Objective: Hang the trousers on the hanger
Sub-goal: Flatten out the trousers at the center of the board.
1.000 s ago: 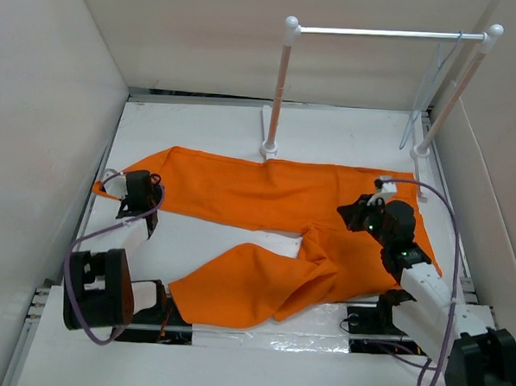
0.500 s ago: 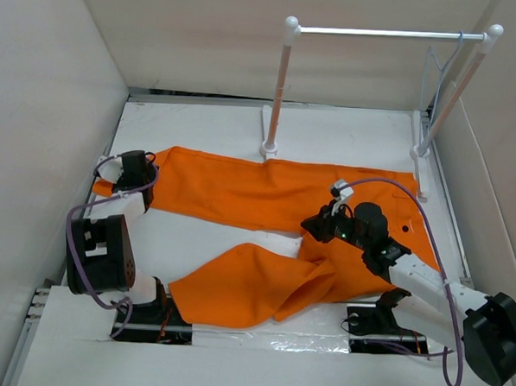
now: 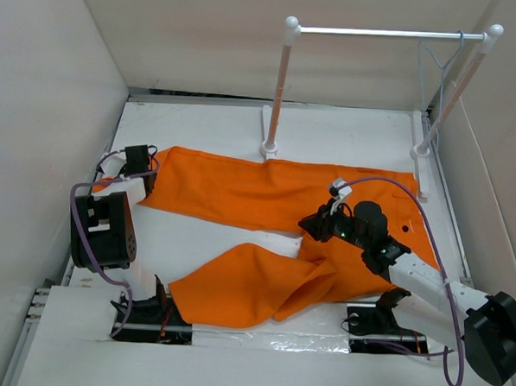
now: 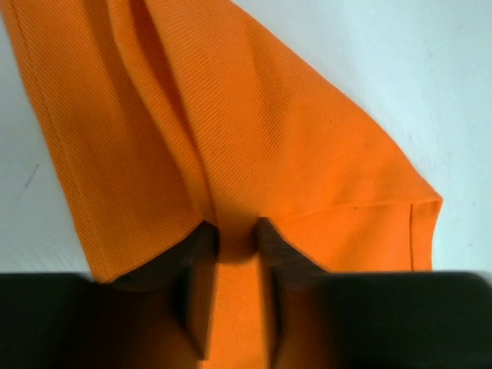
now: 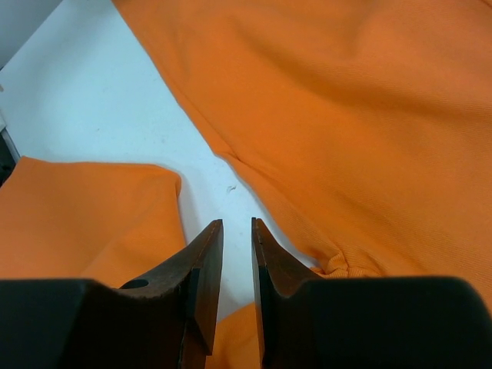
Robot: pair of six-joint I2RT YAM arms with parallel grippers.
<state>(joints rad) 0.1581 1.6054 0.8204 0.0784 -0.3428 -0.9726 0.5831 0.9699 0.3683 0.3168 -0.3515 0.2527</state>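
Note:
The orange trousers (image 3: 266, 198) lie spread on the white table, waist to the right and both legs running left. My left gripper (image 3: 138, 162) is at the hem end of the far leg, shut on a fold of the trousers (image 4: 254, 138) that is pinched between its fingers (image 4: 201, 254). My right gripper (image 3: 313, 224) hovers low over the crotch, its jaws shut to a narrow slit with nothing between them. Bare table (image 5: 92, 100) and cloth (image 5: 361, 115) show ahead of it. The pale hanger (image 3: 420, 76) hangs from the rack's bar at the far right.
A white two-post rack with a silver crossbar (image 3: 383, 32) stands at the back, its left post base (image 3: 269, 148) touching the trousers' far edge. White walls close in on the left, back and right. The near leg (image 3: 244, 287) lies bunched by the front edge.
My left gripper moved toward the far left, but the leg end stayed where it was. My right gripper moved left from the waist to the crotch. The hanger swung a little on the bar.

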